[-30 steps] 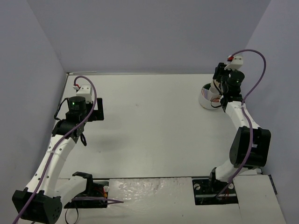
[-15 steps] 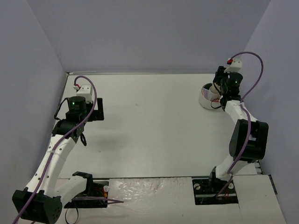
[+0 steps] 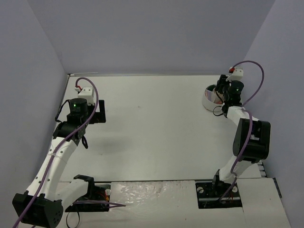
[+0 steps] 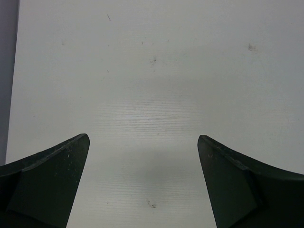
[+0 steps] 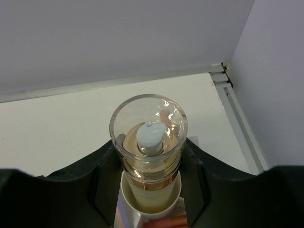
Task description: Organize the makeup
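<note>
The small clear bottle of beige liquid [image 5: 148, 142] stands upright between the right gripper's [image 5: 148, 167] two dark fingers [image 5: 102, 175]. One finger presses on each side of it just below its clear round cap [image 5: 148, 124], so this hand is clenched on the bottle. A pale blue-white pump nozzle shows through the top of the cap. The bottle's lower end reaches down inside a white curved wall, part of the white round divided bowl [image 5: 127, 199]; whether it touches the bottom cannot be told. A bit of orange-pink shows at the lower edge of the right wrist view, too cut off to name.

From above, the right gripper [image 3: 221, 91] hangs over the white bowl [image 3: 207, 101] near the table's far right corner. The arm covers most of the bowl and hides the bottle.

The fingers cover the sides of the bottle, so no print or brand can be read.

The left gripper [image 4: 142, 142] is spread wide with nothing in it. Its dark fingers [image 4: 66, 161] are well apart over the bare white table [image 4: 152, 71], on the left side [image 3: 98, 112], far from the bowl.
</note>
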### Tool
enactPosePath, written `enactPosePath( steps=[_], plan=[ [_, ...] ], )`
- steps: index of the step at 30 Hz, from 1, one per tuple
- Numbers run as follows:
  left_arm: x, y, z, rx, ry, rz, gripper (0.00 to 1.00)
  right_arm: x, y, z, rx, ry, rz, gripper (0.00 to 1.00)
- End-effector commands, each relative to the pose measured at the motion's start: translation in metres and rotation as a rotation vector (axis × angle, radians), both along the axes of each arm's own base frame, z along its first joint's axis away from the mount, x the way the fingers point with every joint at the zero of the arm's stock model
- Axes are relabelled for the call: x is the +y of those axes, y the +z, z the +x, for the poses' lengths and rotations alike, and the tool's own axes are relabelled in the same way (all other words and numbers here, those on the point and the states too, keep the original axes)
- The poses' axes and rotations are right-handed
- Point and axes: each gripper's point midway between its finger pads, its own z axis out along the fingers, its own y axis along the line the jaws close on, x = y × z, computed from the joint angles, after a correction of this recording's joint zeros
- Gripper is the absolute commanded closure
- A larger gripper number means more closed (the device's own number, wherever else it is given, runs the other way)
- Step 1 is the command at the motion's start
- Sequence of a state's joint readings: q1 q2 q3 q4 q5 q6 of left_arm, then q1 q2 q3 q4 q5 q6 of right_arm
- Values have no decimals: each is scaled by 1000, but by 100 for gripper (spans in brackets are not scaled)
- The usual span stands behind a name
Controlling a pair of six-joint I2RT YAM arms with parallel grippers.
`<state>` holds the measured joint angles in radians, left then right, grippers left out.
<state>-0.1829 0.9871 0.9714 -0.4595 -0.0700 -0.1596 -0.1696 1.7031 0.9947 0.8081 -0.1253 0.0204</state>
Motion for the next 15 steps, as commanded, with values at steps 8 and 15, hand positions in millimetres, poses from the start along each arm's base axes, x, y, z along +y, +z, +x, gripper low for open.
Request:
enactPosePath(
  steps=[8,15],
  plan=[
    [-3,24,7,-89,-17,-15,3,0,40,8,-198,19,-36,69],
    [-3,26,6,-99,-19,-20,3,3,71,3,-200,32,-44,18]
  ],
)
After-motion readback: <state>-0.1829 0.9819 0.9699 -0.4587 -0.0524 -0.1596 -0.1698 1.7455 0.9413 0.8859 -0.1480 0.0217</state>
